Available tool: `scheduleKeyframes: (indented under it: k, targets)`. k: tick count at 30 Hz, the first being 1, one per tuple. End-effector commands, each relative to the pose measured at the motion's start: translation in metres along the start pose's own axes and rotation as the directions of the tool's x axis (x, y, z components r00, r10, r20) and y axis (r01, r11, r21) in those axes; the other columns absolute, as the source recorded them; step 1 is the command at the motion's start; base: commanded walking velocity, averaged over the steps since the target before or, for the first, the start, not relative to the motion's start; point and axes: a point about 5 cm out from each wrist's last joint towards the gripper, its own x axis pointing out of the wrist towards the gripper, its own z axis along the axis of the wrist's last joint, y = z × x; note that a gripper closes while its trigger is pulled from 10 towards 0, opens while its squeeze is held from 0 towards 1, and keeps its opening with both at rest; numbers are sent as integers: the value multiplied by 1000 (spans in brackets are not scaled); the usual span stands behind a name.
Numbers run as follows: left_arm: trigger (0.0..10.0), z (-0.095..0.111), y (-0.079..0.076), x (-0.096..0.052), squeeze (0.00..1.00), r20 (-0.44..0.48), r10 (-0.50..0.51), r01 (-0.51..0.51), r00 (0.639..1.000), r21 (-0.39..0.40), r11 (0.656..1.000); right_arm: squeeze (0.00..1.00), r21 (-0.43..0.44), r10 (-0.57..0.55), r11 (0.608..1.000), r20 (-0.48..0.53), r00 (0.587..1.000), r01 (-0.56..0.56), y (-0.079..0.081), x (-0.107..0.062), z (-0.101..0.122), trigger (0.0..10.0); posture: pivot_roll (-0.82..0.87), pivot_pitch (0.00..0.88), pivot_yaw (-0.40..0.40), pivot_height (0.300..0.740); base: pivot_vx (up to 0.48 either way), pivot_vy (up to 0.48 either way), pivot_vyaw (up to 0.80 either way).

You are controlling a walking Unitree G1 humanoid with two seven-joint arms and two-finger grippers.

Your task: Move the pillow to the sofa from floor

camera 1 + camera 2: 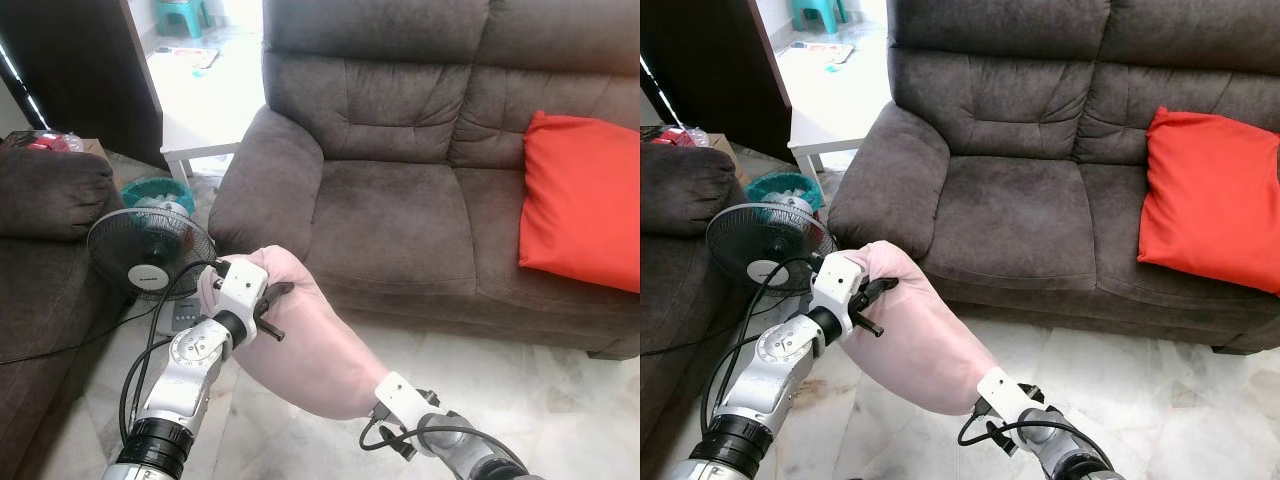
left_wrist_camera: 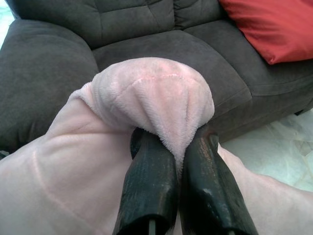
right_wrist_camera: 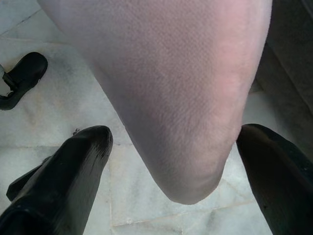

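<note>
Our left gripper (image 2: 178, 161) pinches a corner of the pink pillow (image 1: 300, 340), held above the floor before the brown sofa (image 1: 400, 200); our right gripper (image 3: 173, 161) spreads wide around its lower end.

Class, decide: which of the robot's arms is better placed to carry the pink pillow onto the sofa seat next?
Left. The left gripper is pinched shut on the pink pillow facing the sofa; the right gripper stands open around its lower end.
</note>
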Motion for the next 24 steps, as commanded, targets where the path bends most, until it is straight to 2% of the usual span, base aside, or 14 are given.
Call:
scheduleKeyframes:
  k: [1,14,15,16,24]
  targets:
    - [10000,28,5,5,0,119,-8,4,993,34,999,0,-2,3,1000,3,1000,-3,1,0,0,10000,87,46,-42,740,0,0,0]
    - [10000,28,5,5,0,119,-8,4,993,34,999,0,-2,3,1000,3,1000,-3,1,0,0,10000,87,46,-42,740,0,0,0]
    - [10000,29,5,5,0,120,-9,4,993,34,999,0,-5,2,1000,-4,1000,-2,1,0,-2,6275,89,47,-42,740,0,0,0]
    - [10000,30,5,6,0,125,-10,6,992,33,999,0,-4,11,1000,-8,1000,-11,3,0,-4,10000,94,50,-41,740,0,0,0]
    - [10000,33,4,6,0,131,-14,10,991,32,999,0,27,27,999,-5,1000,-27,9,1,-8,10000,95,51,-42,740,0,0,0]
